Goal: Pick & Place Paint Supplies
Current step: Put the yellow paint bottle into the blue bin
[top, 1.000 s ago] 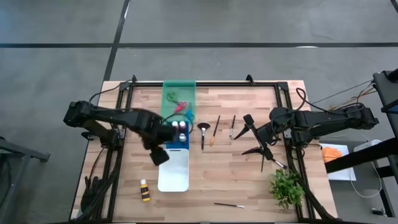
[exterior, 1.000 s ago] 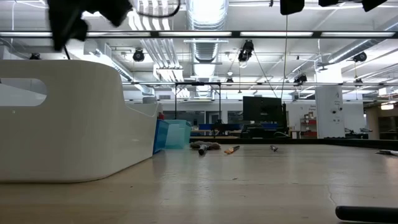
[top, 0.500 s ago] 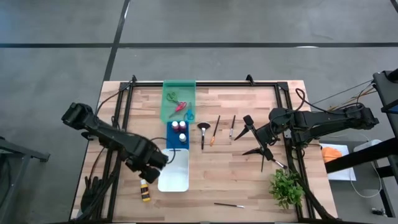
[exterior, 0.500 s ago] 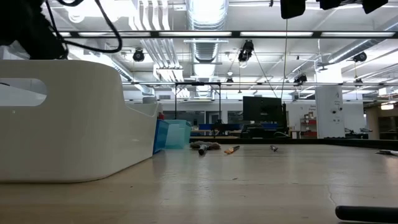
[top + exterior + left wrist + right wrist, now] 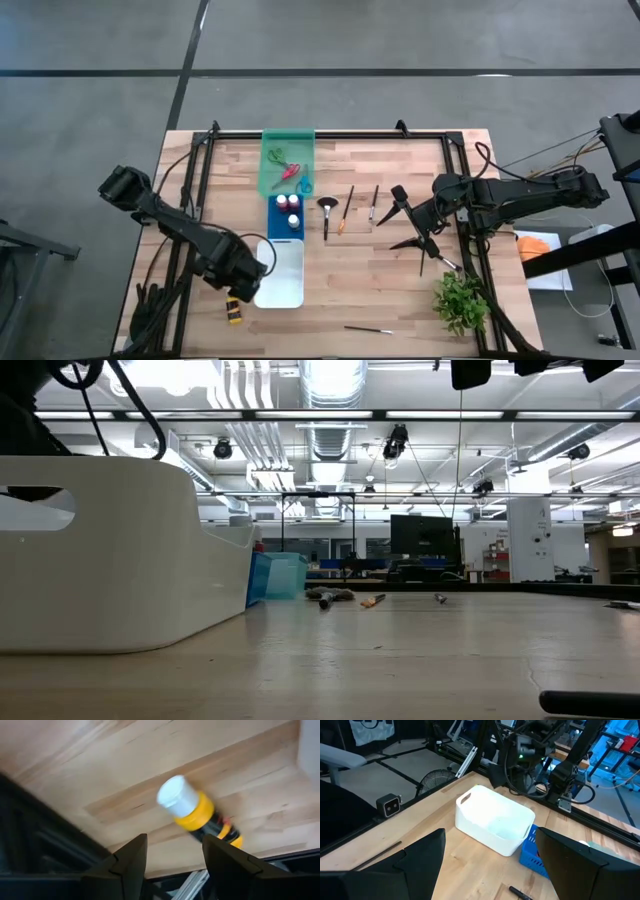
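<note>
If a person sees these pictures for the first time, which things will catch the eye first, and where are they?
First comes the left gripper, open and poised above the yellow-banded paint bottle that lies on its side near the table's front left edge, beside the white tray. Next, the green tray with scissors at the back and the blue tray with bottles in front of it. The right gripper waits open at the right, behind the plant.
</note>
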